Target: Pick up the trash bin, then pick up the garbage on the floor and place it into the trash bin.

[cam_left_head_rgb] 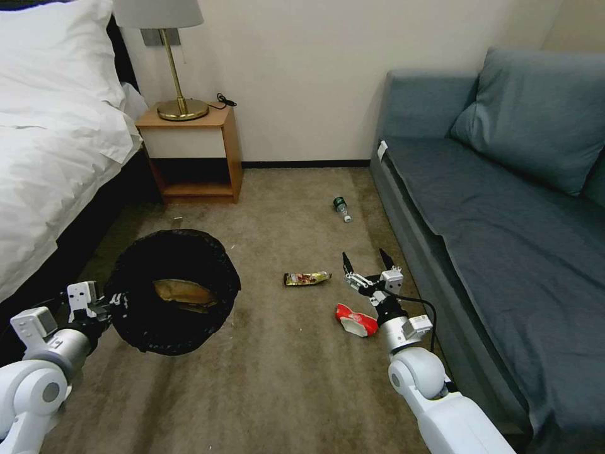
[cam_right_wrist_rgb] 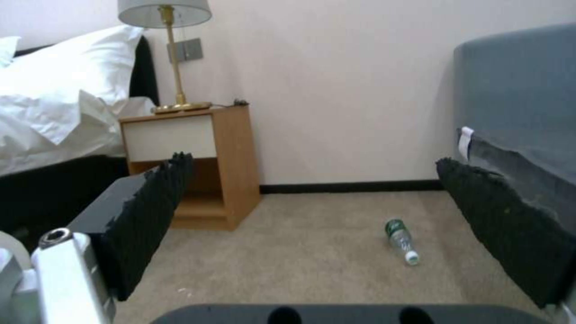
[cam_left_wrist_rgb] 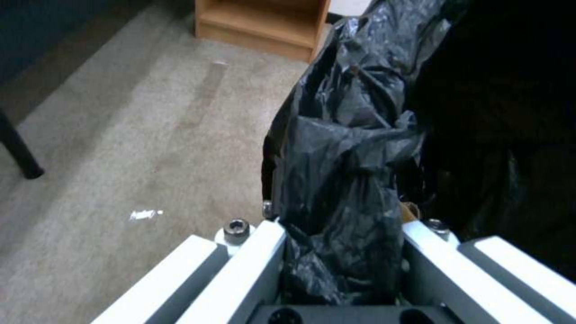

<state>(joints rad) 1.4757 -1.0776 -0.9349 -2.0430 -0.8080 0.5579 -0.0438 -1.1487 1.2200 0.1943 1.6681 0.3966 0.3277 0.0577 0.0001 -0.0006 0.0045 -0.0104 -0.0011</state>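
The trash bin [cam_left_head_rgb: 171,290], lined with a crinkly black bag, hangs low at the left with a crumpled brown paper bag [cam_left_head_rgb: 183,294] inside. My left gripper [cam_left_head_rgb: 116,301] is shut on its rim; in the left wrist view the black bag [cam_left_wrist_rgb: 345,180] is pinched between the white fingers [cam_left_wrist_rgb: 264,252]. My right gripper [cam_left_head_rgb: 368,258] is open above the carpet beside the sofa. Garbage lies on the floor: a gold-and-dark wrapper [cam_left_head_rgb: 307,278] left of that gripper, a red-and-white wrapper [cam_left_head_rgb: 356,320] under its wrist, and a small bottle [cam_left_head_rgb: 342,209] [cam_right_wrist_rgb: 402,240] farther ahead.
A blue-grey sofa [cam_left_head_rgb: 504,208] runs along the right. The bed [cam_left_head_rgb: 57,139] with white linen fills the left. A wooden nightstand [cam_left_head_rgb: 195,151] with a brass lamp [cam_left_head_rgb: 179,94] stands against the far wall. Open carpet lies between them.
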